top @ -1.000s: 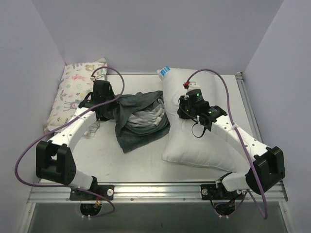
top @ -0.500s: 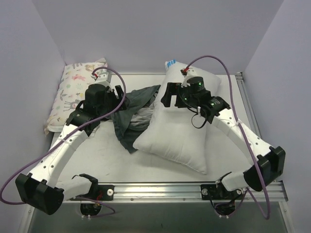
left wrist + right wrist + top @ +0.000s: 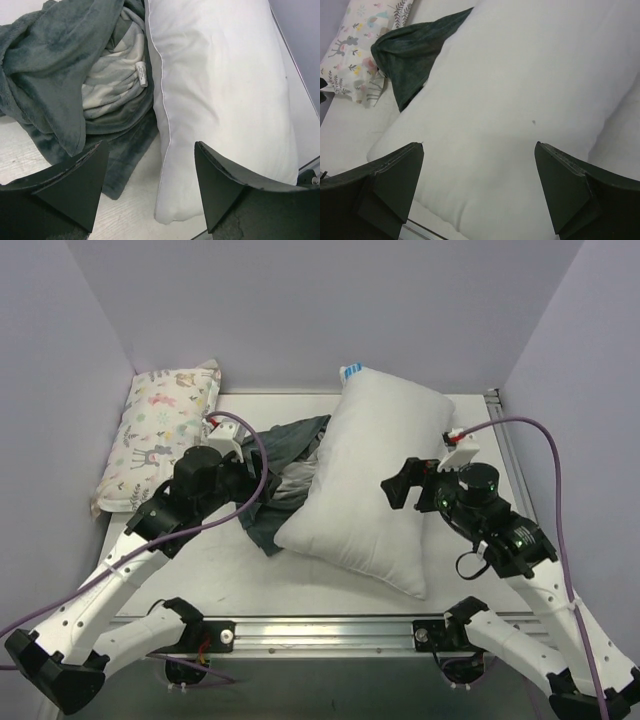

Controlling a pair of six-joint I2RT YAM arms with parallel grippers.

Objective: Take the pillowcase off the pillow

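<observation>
The white pillow (image 3: pixel 372 475) lies bare and slantwise across the table's middle, its blue-and-white label (image 3: pixel 350 370) at the far corner. Against its left side the pillowcase (image 3: pixel 283 472) sits crumpled, mostly slate-grey side out with striped folds showing. My left gripper (image 3: pixel 256 488) hovers over the pillowcase's near-left part, open and holding nothing; its wrist view shows the pillowcase (image 3: pixel 70 75) and the pillow (image 3: pixel 220 90) beyond the gripper (image 3: pixel 150 187). My right gripper (image 3: pixel 396 486) stands open above the pillow's right half, nothing between its fingers; the pillow (image 3: pixel 515 95) fills its view past the gripper (image 3: pixel 479 187).
A smaller pastel animal-print pillow (image 3: pixel 160 435) leans along the left wall. Purple walls close in the left, back and right. A metal rail (image 3: pixel 320 632) runs along the table's near edge, and the pillow's near corner comes close to it.
Both grippers have opened and let go. The right arm drew back toward the near right, still above the pillow. The left arm pulled nearer. The pillow settled flat beside the pillowcase.
</observation>
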